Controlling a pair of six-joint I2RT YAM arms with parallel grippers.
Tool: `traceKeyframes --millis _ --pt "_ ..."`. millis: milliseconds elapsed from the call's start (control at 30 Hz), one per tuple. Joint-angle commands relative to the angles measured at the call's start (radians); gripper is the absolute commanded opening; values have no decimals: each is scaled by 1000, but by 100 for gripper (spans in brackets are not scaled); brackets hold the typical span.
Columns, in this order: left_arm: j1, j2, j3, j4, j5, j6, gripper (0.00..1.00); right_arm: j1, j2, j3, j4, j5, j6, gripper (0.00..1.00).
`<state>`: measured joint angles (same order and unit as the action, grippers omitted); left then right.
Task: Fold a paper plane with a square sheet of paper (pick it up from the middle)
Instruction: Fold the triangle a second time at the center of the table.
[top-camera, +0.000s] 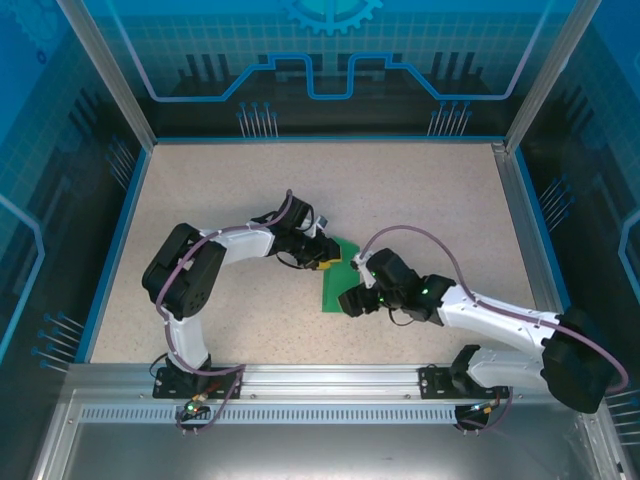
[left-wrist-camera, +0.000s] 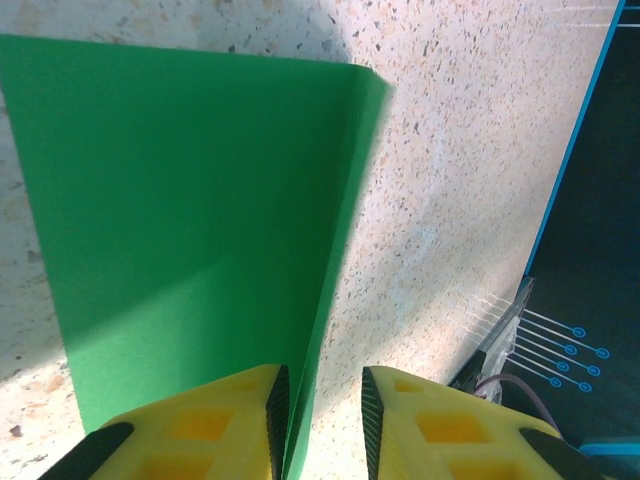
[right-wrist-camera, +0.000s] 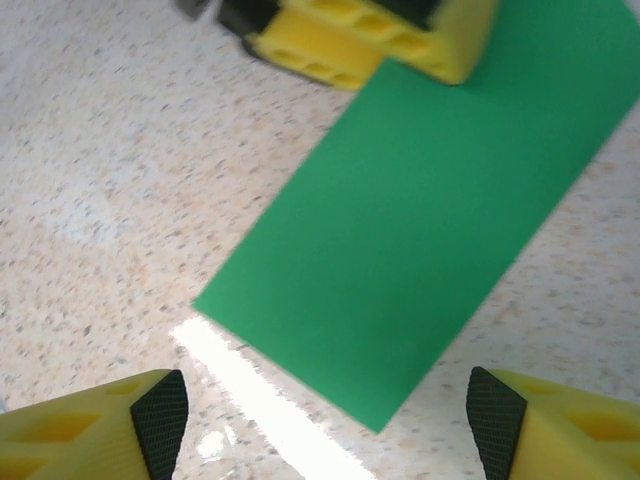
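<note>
- The paper (top-camera: 338, 280) lies near the middle of the table (top-camera: 220, 200), between the two grippers, and is folded into a green rectangle.
- The left gripper (left-wrist-camera: 320, 400) sits low at the paper's far end. Its yellow fingers (left-wrist-camera: 200, 435) are a narrow gap apart, and the paper's long right edge runs into that gap, close to the left pad. The jaws are not clamped on it.
- The right gripper (right-wrist-camera: 325, 420) hovers over the paper's near corner. Its fingers are spread wide and hold nothing.
- From the right wrist, the paper lies flat on the speckled table, with the left gripper's fingers at its far end.
</note>
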<state>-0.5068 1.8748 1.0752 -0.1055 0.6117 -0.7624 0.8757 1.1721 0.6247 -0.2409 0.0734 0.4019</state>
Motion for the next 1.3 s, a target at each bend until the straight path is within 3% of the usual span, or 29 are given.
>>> traceKeyframes --millis 0,233,533,1267 --pt "-9 2 16 4 34 -26 30 97 41 72 -40 123 -31 80" --pt "-16 -3 18 2 28 -37 30 254 276 234 -123 343 -32 81" --pt "-17 -3 23 -8 26 -37 30 341 503 377 -239 556 62 77" --pt "-18 3 40 -40 20 -20 30 368 489 381 -275 585 87 46"
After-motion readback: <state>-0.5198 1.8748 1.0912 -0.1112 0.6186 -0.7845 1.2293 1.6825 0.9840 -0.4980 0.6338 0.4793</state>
